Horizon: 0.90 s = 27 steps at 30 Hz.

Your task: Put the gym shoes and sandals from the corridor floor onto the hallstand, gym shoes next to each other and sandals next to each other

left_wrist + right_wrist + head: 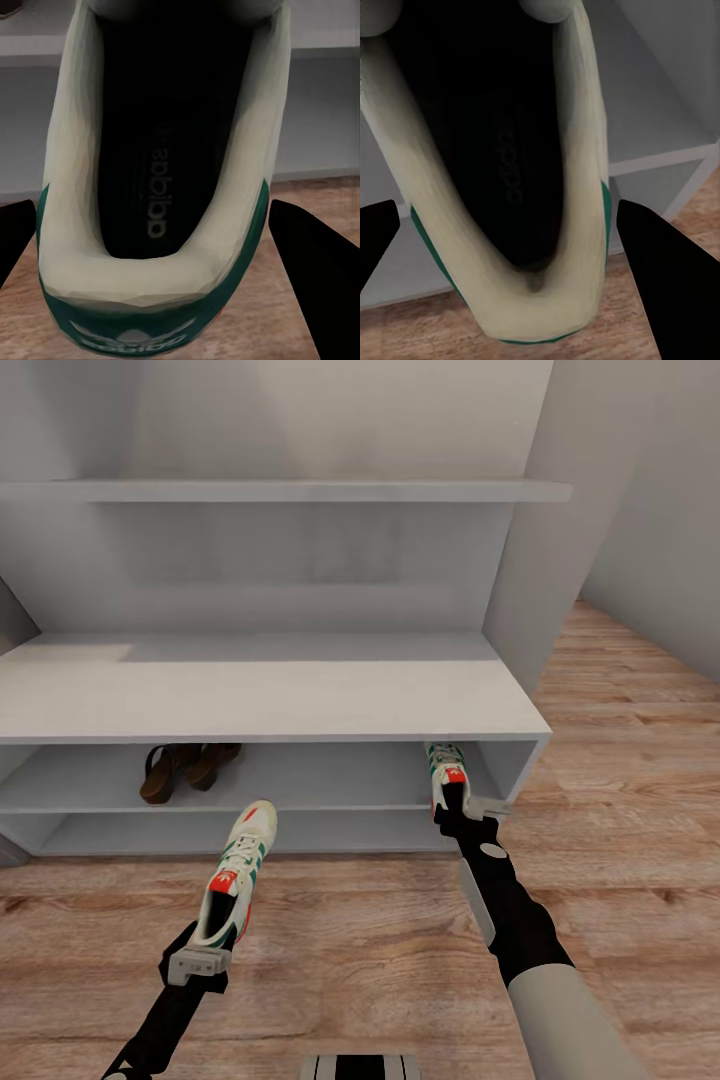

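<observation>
Each gripper's jaws pinch a white, green-striped lace-up gym shoe by the heel: the right gripper (pixel 462 815) pushes its shoe (pixel 446 765) toe-first into the white hallstand's (pixel 260 705) upper tier, where the brown leather sandals (pixel 185 768) sit, while the left gripper (pixel 200 958) holds its shoe (pixel 235 875) over the wood-plank floor (pixel 620 760).

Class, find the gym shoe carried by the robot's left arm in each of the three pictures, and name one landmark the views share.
Head view: lower left, the gym shoe points toward the hallstand, heel at the left tool.
Left wrist view: the gym shoe seen heel-first, centre.
Right wrist view: not this shoe; the shoe there is the other one.
Shared landmark: the hallstand's white shelves.
</observation>
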{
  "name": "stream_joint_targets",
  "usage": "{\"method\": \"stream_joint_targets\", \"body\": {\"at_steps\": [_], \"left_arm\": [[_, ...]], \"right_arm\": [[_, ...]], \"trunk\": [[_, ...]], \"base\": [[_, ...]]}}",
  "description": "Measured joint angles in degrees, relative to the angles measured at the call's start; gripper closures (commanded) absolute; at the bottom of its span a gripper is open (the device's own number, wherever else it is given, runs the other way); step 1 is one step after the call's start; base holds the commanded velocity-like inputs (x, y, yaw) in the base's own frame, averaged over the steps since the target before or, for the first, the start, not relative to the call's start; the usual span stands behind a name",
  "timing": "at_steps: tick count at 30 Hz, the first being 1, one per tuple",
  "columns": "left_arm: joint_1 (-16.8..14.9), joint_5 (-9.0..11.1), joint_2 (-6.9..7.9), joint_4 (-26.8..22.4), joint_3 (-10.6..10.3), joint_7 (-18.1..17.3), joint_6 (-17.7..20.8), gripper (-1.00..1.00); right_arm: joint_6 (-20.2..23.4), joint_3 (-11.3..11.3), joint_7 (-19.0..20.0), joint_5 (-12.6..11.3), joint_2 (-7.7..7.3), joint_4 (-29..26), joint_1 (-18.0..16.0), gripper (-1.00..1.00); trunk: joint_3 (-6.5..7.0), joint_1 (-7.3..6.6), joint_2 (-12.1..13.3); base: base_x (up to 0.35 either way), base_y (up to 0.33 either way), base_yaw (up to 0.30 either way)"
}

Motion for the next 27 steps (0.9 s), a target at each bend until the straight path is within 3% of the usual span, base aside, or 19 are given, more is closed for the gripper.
{"method": "stream_joint_targets", "body": {"at_steps": [11,22,27], "left_arm": [[0.04,-0.30,0.02,0.00,-0.52,0.00,-0.25,1.00],[0.08,-4.60,-0.29,0.37,-0.64,0.07,-0.47,1.00],[0.07,-5.40,-0.36,0.46,-0.65,0.08,-0.50,1.00]], "right_arm": [[0.00,0.00,0.00,0.02,-0.01,0.07,0.00,1.00],[2.36,0.00,0.00,0.07,0.00,-0.35,-0.06,1.00],[3.30,0.00,0.00,0.10,0.00,-0.41,-0.17,1.00]], "trunk": [[0.00,0.00,0.00],[0.00,0.00,0.00],[0.00,0.00,0.00]], "base": [[0.003,0.000,0.000],[0.000,0.000,0.000],[0.000,0.000,0.000]]}}
